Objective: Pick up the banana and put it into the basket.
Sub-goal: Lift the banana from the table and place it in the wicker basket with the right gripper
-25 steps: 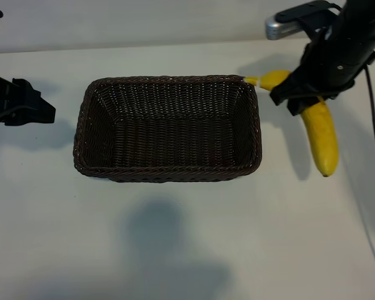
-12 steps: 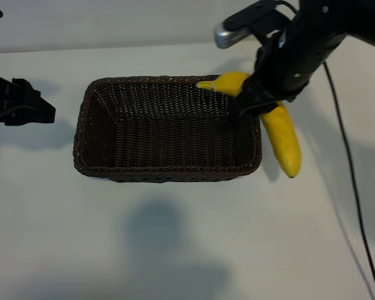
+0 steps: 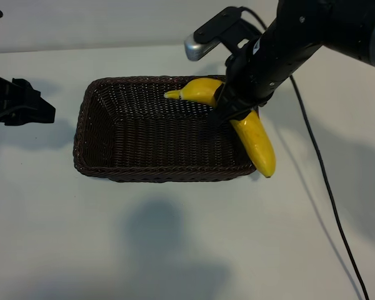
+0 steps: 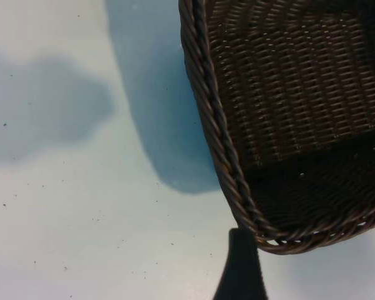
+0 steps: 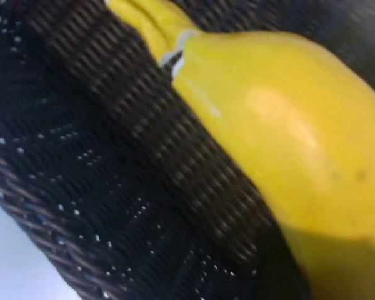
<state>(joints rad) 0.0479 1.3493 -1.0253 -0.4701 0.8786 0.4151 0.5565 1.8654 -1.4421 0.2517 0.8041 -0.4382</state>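
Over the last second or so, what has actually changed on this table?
The right gripper, shut on the banana, carried it leftward from beside the basket to above it. The stem end now hangs over the inside; the lower tip still pokes out past the near right corner. The grip was not let go. The basket and the left gripper, parked open at the left edge, stayed put.

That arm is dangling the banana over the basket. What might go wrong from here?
The right gripper holds the banana near its middle, stem end over the basket, blossom end hanging past the near right corner. Two risks:
1. Let go now, it might catch on that corner's rim and tip out onto the table.
2. Lowered further, the hanging end could press on the rim and shove or tilt the basket.
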